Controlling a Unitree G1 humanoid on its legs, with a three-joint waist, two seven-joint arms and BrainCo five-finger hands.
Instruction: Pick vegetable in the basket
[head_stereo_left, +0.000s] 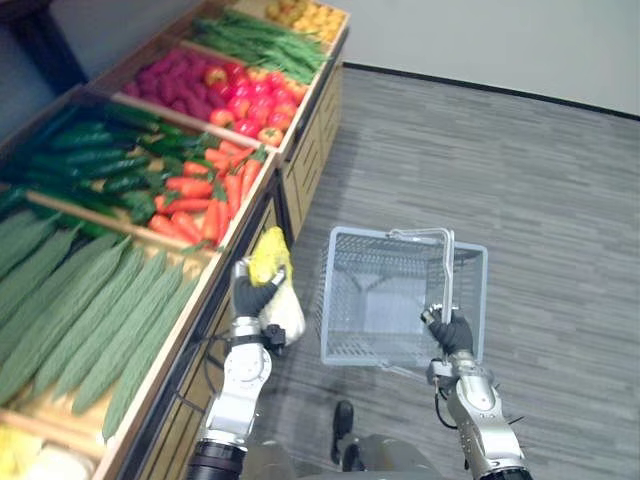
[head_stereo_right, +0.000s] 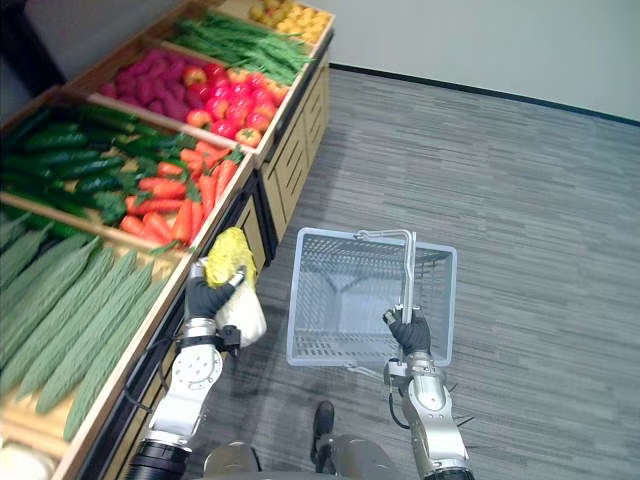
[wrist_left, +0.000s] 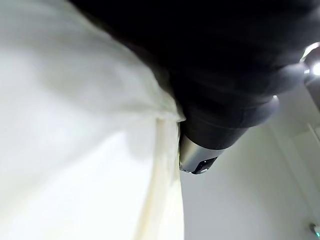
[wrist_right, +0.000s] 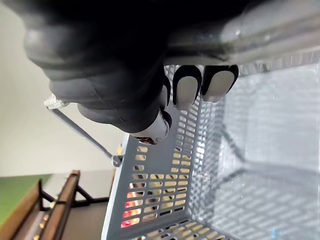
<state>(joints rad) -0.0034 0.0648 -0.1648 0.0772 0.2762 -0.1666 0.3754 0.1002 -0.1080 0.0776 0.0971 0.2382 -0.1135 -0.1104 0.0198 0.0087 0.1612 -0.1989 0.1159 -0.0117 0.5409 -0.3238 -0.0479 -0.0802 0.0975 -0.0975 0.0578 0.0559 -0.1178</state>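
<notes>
Beside the produce stand, the empty grey mesh basket hangs from the right robot hand, curled round its handle; the left robot hand, fingers wrapped round a yellow-and-white vegetable, holds it just outside the rim, so it should clear the rim, lower, then release.

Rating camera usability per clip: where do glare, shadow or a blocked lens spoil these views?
Left wrist view: the vegetable and the left hand crowd the lens, a lamp glares at the edge. Right wrist view: the right hand looms dark, the basket bright behind it. Eye views: evenly lit, no glare.
</notes>
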